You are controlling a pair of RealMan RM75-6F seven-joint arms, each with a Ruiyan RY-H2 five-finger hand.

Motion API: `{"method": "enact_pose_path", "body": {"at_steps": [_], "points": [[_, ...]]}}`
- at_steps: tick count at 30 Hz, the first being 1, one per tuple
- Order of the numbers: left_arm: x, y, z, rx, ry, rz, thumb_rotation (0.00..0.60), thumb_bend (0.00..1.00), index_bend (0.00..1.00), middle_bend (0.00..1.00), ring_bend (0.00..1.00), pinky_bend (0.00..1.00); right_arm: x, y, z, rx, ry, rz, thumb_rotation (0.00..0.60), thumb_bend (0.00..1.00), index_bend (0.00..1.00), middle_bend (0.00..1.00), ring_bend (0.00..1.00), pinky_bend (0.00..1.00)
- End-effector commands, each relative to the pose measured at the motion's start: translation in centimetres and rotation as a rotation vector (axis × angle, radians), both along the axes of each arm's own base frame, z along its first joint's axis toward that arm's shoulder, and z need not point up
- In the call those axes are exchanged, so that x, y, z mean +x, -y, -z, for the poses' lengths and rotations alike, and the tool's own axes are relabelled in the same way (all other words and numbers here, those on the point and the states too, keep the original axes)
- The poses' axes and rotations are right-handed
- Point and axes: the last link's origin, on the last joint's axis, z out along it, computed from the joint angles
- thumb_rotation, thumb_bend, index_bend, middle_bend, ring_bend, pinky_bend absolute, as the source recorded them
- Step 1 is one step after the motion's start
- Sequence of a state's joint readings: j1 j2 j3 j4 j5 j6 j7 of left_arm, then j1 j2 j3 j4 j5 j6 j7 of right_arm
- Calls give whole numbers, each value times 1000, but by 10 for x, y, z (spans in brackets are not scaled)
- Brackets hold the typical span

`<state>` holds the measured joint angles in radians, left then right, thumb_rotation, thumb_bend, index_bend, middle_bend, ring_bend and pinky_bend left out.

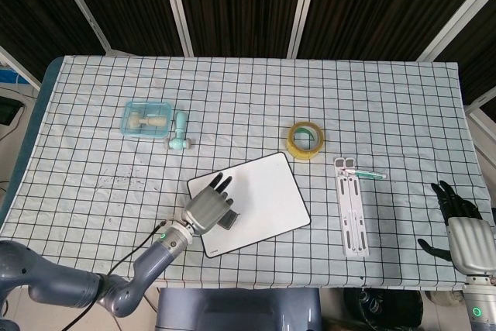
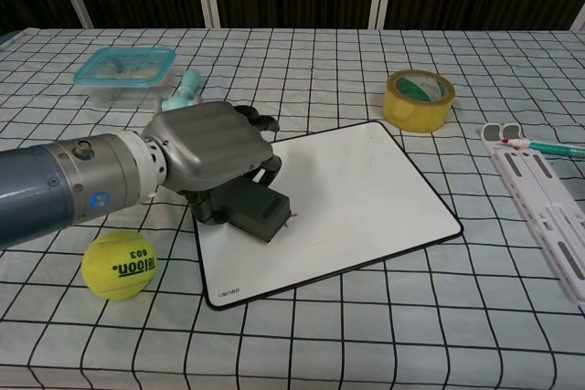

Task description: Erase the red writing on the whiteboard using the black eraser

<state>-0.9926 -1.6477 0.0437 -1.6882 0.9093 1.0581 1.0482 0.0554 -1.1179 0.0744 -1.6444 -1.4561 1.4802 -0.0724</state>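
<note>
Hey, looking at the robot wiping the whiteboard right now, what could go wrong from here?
1. The left hand holds the eraser over the writing; a sliver of red shows at its edge, so marks may get missed.
2. The whiteboard lies loose on the cloth and might slide under pressure.
3. The tennis ball sits near the forearm and could get knocked.

Under the silver-grey left robot hand with dark fingertips point(image 2: 208, 151) sits a black block eraser point(image 2: 258, 208), and a thin trace of red writing point(image 2: 291, 217) shows at its right edge. Both lie on a white rectangular whiteboard with a black rim point(image 2: 366, 194). Just left of the hand is a yellow-green tennis ball with black lettering point(image 2: 119, 263). Beyond the hand are a teal-rimmed clear plastic box point(image 2: 124, 67) and a yellow roll of tape point(image 2: 419, 99). The tablecloth is white with a black grid point(image 2: 366, 335). The right hand, grey with black fingers point(image 1: 465, 226), is well apart.
</note>
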Motion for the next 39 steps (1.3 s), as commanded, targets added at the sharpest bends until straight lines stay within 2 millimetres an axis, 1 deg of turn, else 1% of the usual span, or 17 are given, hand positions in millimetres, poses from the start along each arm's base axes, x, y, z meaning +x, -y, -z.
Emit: {"method": "enact_pose_path", "body": {"at_steps": [1, 6, 13, 18, 21, 30, 36, 39], "points": [[2, 4, 1, -13, 10, 12, 600, 309, 434, 486, 36, 87, 0, 0, 0, 0, 0, -1, 600, 70, 45, 79, 187, 215], [5, 10, 7, -37, 9, 33, 600, 309, 433, 486, 36, 86, 0, 0, 0, -1, 1, 2, 600, 71, 45, 79, 187, 215], [16, 8, 16, -30, 19, 49, 600, 309, 433, 486, 36, 86, 0, 0, 0, -3, 2, 1, 600, 71, 46, 79, 187, 215], [24, 2, 24, -21, 25, 39, 600, 309, 433, 486, 36, 86, 0, 0, 0, -2, 2, 0, 600, 71, 46, 79, 187, 215], [30, -5, 26, 3, 29, 41, 600, 309, 433, 486, 36, 86, 0, 0, -1, -2, 3, 0, 600, 71, 46, 79, 187, 215], [33, -26, 35, 57, 22, 8, 600, 309, 433, 486, 36, 85, 0, 0, 0, -1, 4, 1, 600, 71, 45, 79, 187, 215], [34, -35, 35, 91, 19, -2, 600, 309, 433, 486, 36, 85, 0, 0, 0, 0, 3, 2, 600, 71, 46, 79, 187, 215], [35, -37, 30, 100, 27, -1, 600, 309, 433, 486, 36, 84, 0, 0, 0, 0, 3, 2, 600, 71, 45, 79, 187, 215]]}}
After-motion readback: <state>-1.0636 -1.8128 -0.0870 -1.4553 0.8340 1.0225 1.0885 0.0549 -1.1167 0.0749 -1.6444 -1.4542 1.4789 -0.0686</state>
